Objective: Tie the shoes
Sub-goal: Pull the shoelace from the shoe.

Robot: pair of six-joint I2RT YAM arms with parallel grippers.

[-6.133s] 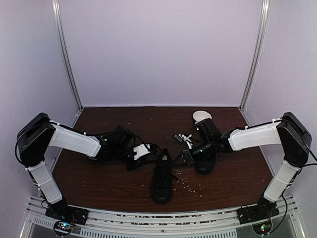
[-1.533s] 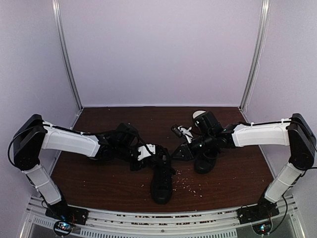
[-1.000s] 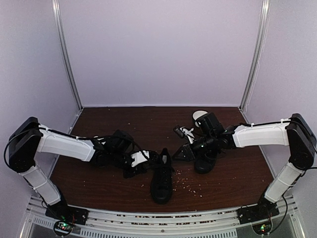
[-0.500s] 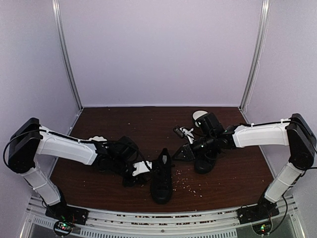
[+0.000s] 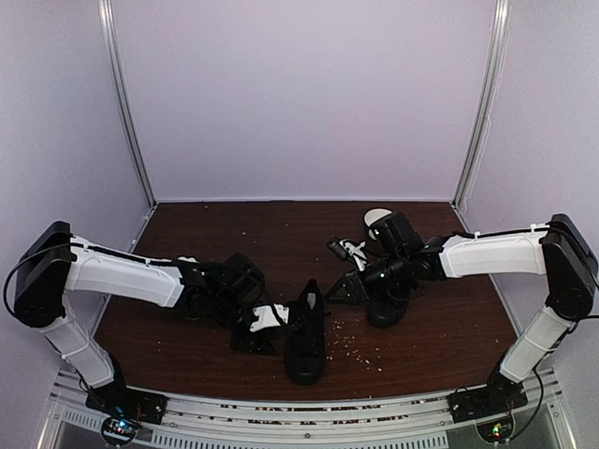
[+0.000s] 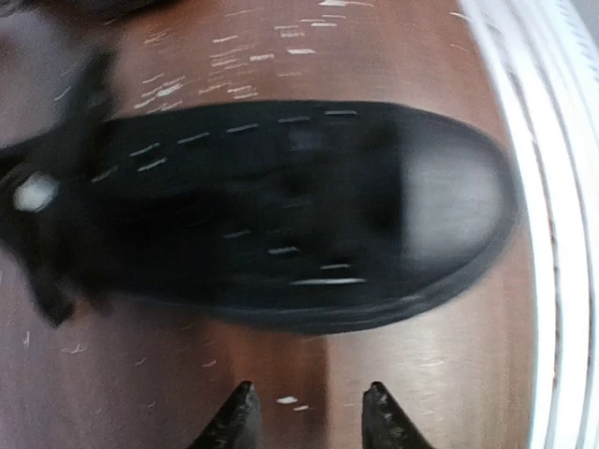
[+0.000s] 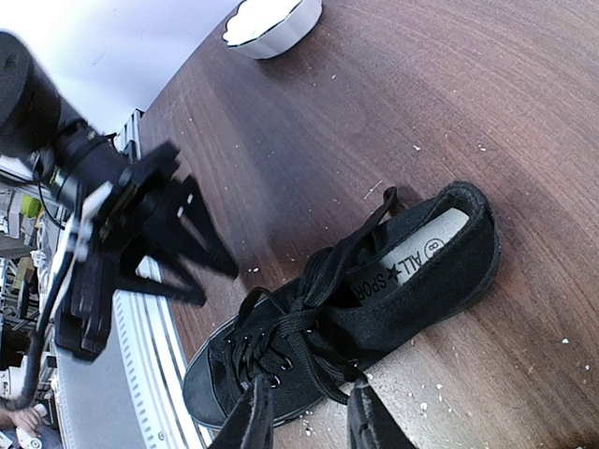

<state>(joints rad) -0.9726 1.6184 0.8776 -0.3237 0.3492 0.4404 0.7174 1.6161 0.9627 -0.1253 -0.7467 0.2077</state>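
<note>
One black shoe (image 5: 306,341) lies mid-table, toe toward the near edge; its laces (image 7: 314,290) sit in a loose tangle over the tongue. The left wrist view shows this shoe (image 6: 281,210) blurred, side-on. My left gripper (image 5: 253,339) (image 6: 309,416) hovers just left of it, open, with only bare table between its fingers. My right gripper (image 5: 348,292) (image 7: 307,416) hangs up and to the right of the shoe's heel, jaws apart with nothing between them. The other shoe (image 5: 385,309) lies under the right arm, mostly hidden.
A white bowl (image 5: 378,217) stands behind the right arm, and the same bowl (image 7: 271,19) shows at the far side in the right wrist view. Pale crumbs (image 5: 356,351) are scattered right of the middle shoe. The metal rail (image 5: 299,412) runs along the near edge.
My left arm has swung from the shoe's laces toward the near edge, ending beside the shoe, and its jaws have opened. The right arm has risen a little, and its jaws have opened.
</note>
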